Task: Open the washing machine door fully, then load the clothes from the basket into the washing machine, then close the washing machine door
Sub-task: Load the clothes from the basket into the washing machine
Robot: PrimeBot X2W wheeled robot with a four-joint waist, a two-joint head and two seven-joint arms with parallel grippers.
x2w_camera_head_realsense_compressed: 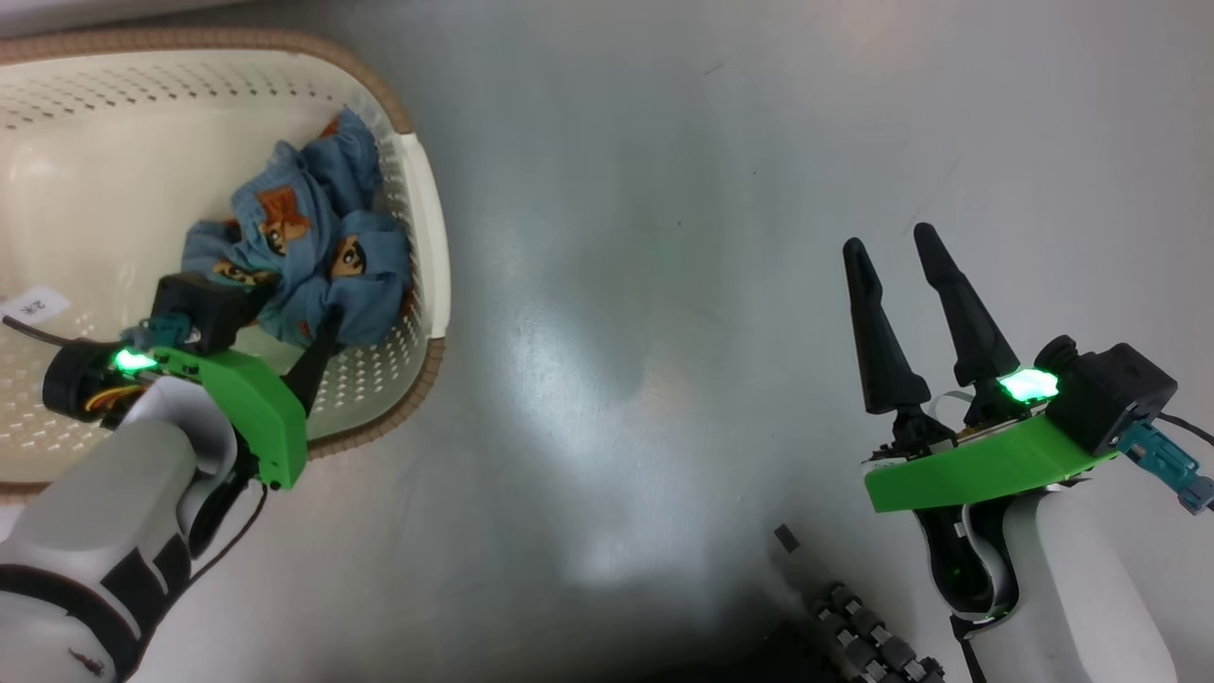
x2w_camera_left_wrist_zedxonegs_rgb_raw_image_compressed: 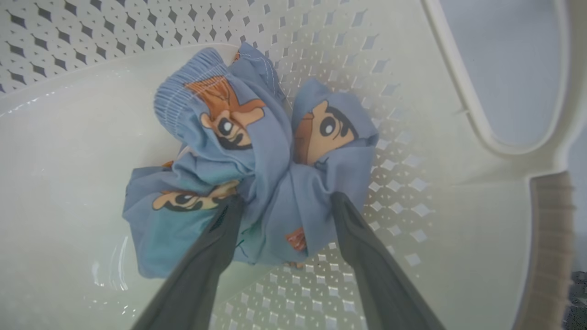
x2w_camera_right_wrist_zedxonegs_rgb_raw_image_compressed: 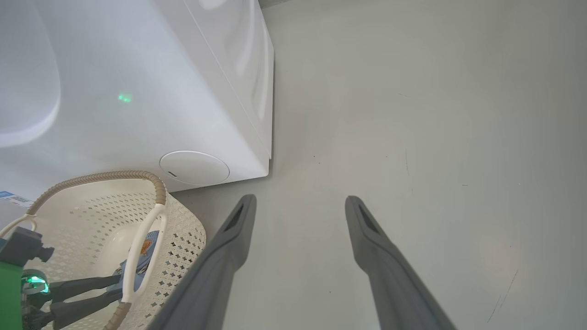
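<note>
A: Quick one, where are the clothes (x2w_camera_left_wrist_zedxonegs_rgb_raw_image_compressed: 257, 151) relative to the left claw (x2w_camera_left_wrist_zedxonegs_rgb_raw_image_compressed: 286, 200)?
B: We see them bunched in the basket (x2w_camera_head_realsense_compressed: 432, 247), pushed against its perforated side wall near the white handle. The left claw is down inside the basket, spread wide, one tip on each side of the bundle's near fold.
A: Gripping?
B: No, we see nothing pinched. The tips sit right at the fabric's edge, and we can't tell if they press in.
A: Right claw (x2w_camera_head_realsense_compressed: 889, 239)?
B: Also wide, empty, over bare floor (x2w_camera_head_realsense_compressed: 664, 285), well apart from the basket and the clothes.
A: Basket position?
B: On the floor. In the right wrist view we see it just beside the lower front corner of the washing machine (x2w_camera_right_wrist_zedxonegs_rgb_raw_image_compressed: 137, 91).
</note>
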